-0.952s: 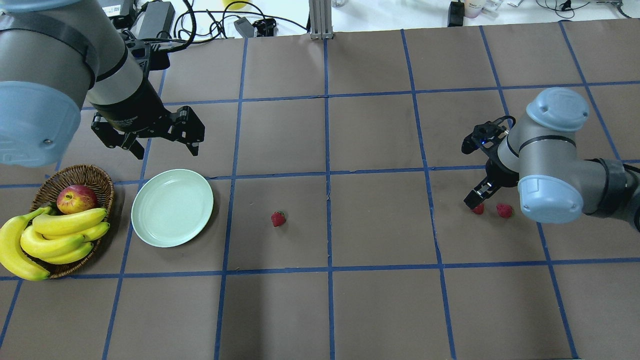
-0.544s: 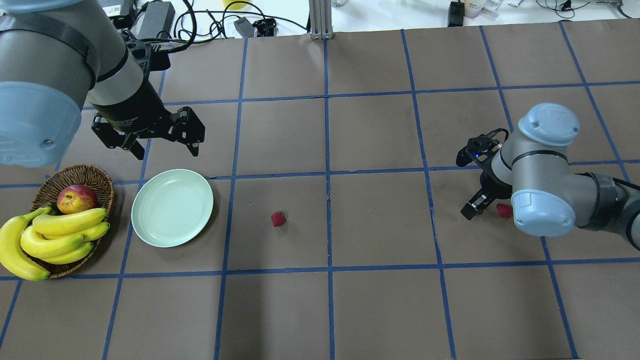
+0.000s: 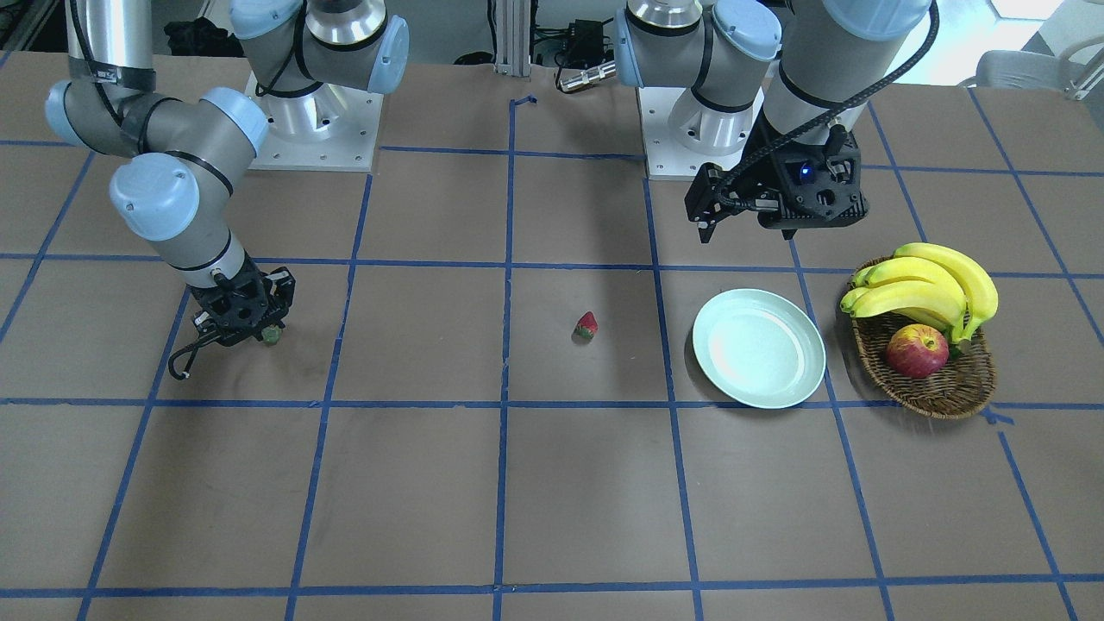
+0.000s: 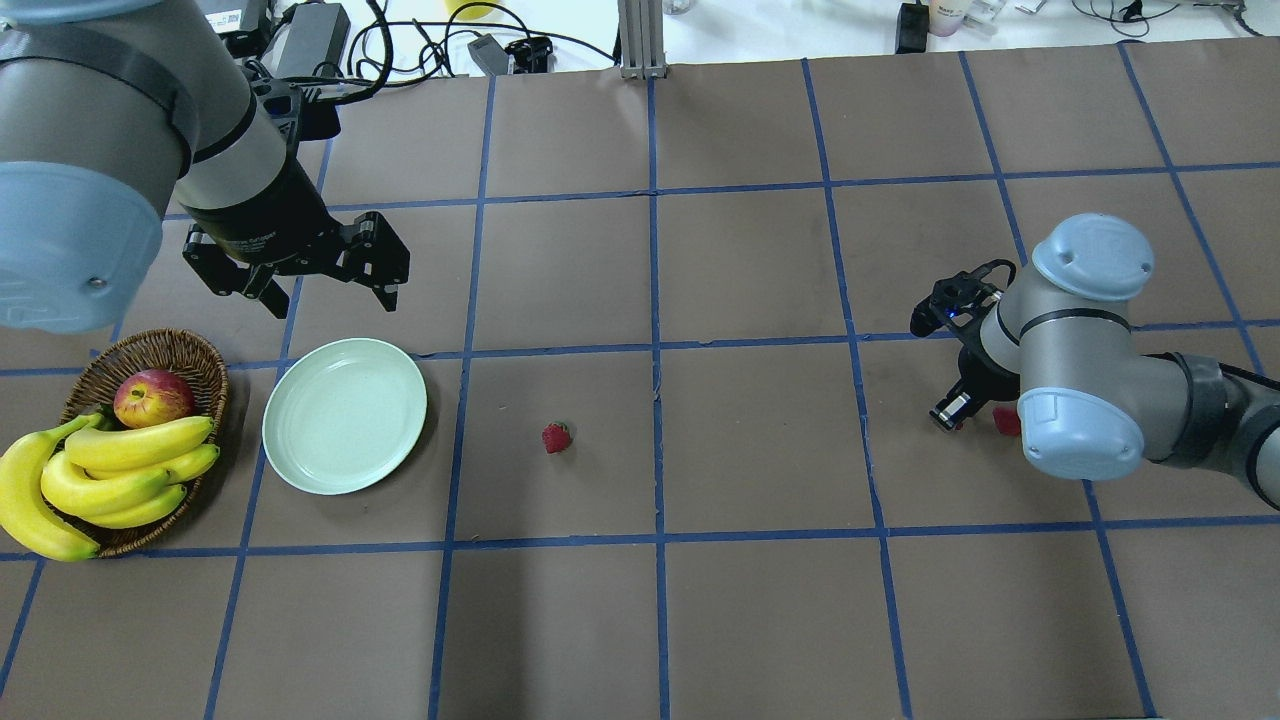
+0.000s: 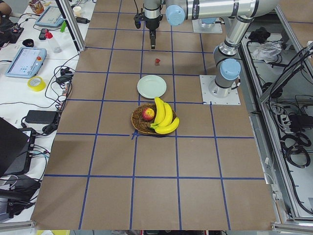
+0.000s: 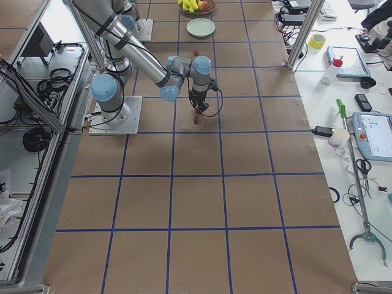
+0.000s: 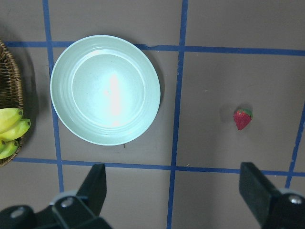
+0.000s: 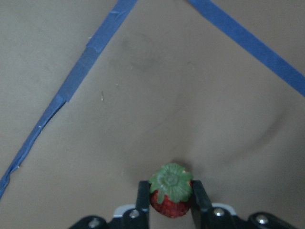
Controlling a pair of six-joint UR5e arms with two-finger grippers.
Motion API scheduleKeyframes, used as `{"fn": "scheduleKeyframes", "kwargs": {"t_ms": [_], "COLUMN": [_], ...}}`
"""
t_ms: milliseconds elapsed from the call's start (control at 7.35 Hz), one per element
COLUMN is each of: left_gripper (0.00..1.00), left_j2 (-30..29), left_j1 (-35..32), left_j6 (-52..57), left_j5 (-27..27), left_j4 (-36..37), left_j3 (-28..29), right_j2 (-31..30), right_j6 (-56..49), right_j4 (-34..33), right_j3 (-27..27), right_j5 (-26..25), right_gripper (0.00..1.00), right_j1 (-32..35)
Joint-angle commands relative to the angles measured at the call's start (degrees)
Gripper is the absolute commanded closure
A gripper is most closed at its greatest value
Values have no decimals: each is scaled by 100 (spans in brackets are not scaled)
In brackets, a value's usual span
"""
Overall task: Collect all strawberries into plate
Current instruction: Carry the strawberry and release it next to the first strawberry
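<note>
Down at the table, the right gripper [image 8: 170, 189] is pinched tight around one strawberry [image 8: 170, 199], with a second strawberry [image 4: 1003, 421] just beside it. A third strawberry [image 4: 556, 437] lies alone near the plate [image 4: 344, 415], where the left gripper [image 4: 330, 297] hangs spread wide.

Matt brown paper, faintly creased, covers the table [image 4: 740, 270]; smooth blue tape [image 4: 653, 300] lines on it. Glossy, smooth plate [image 7: 105, 90]. Rough woven wicker basket [image 3: 944, 398]. Shiny apple [image 3: 916, 352]. Dull red strawberry [image 8: 170, 196], matt leafy cap. Matt black right claw [image 8: 170, 190].
</note>
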Motion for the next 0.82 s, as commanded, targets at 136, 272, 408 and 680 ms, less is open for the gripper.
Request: {"fn": "scheduleKeyframes", "kwargs": {"t_ms": [136,272,408,680], "left_gripper": [0,0,0,0], "left_j2": [-1,-1,-10,-10], "left_j1": [0,0,-9,0], "left_j6": [0,0,0,0], "left_j5": [-1,-1,-1,-1], "left_j4": [-2,6,-2,6], "left_j3": [-8,-8,-17,-17], "right_j2": [-186,-196,-117,434], "right_j6": [1197,2014,3145,5483], "right_j4": [42,199,505,1132], "right_j3": [-234,-479,-977,-1893], "right_j5": [469,386,298,358], "right_gripper": [84,84,85,86], "right_j1": [175,751,1366,2666]}}
